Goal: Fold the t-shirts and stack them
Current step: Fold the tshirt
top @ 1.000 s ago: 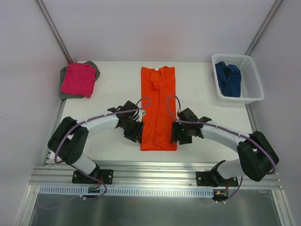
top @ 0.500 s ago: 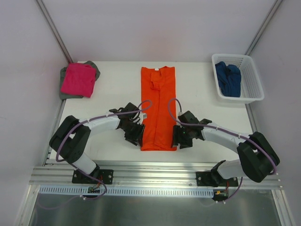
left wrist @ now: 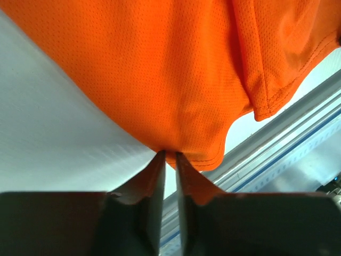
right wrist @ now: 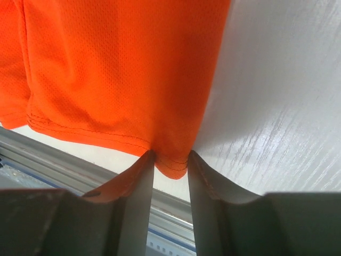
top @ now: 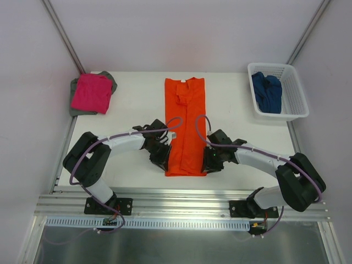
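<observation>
The orange shirt (top: 185, 118), a long strip mid-table, has both near corners pinched, left gripper (left wrist: 169, 153) on the left hem and right gripper (right wrist: 170, 157) on the right, likely to fold that end far.

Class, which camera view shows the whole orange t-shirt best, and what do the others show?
Top external: the orange t-shirt lies full length, a narrow folded strip. Left wrist shows only a near hem corner at the left gripper; right wrist, the other corner at the right gripper.
</observation>
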Tool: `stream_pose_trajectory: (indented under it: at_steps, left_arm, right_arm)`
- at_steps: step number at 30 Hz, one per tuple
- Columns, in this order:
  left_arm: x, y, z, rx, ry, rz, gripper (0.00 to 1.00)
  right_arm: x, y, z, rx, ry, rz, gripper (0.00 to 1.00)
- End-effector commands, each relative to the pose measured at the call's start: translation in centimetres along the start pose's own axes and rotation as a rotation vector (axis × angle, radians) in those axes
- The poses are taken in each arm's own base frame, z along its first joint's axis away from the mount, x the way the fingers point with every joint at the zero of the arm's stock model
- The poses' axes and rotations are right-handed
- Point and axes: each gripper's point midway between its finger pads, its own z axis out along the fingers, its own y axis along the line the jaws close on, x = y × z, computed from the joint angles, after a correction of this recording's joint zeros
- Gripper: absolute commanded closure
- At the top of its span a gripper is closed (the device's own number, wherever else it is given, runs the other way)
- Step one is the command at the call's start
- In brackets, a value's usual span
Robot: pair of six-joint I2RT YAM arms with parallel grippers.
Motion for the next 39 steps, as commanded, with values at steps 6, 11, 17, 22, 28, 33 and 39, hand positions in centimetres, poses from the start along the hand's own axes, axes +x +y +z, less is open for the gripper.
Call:
stream_pose_trajectory:
  at_steps: [6, 11, 17, 22, 28, 33, 39]
  left_arm:
    - [-0.5, -1.0, -0.4, 0.027, -0.012, 0.013, 1.00]
    - [-0.4, -0.7, -0.9, 0.003, -0.030, 0.013, 0.99]
    - [0.2, -0.2, -1.2, -0.026, -0.029, 0.001, 0.38]
    - [0.5, -0.3, -0.9, -0.013, -0.012, -0.010, 0.37]
    - [1.0, -0.7, -0.9, 0.028, 0.009, -0.030, 0.44]
    - [1.0, -0.3, -0.3, 0.113, 0.038, -0.116, 0.46]
    - [0.7, -0.6, 0.2, 0.156, 0.058, -0.131, 0.53]
  right_arm:
    - [-0.4, 0.9, 0.1, -0.050, -0.007, -0.012, 0.76]
    - [-0.6, 1.0, 0.1, -0.055, -0.011, -0.014, 0.78]
    - [-0.5, 0.8, 0.1, -0.044, -0.012, -0.012, 0.75]
    - [-0.6, 0.7, 0.1, -0.041, -0.018, -0.013, 0.73]
    - [-0.8, 0.7, 0.0, -0.036, -0.028, -0.015, 0.73]
    - [-0.8, 0.5, 0.0, -0.033, -0.028, -0.011, 0.72]
    - [-1.1, 0.6, -0.1, -0.034, -0.037, -0.009, 0.72]
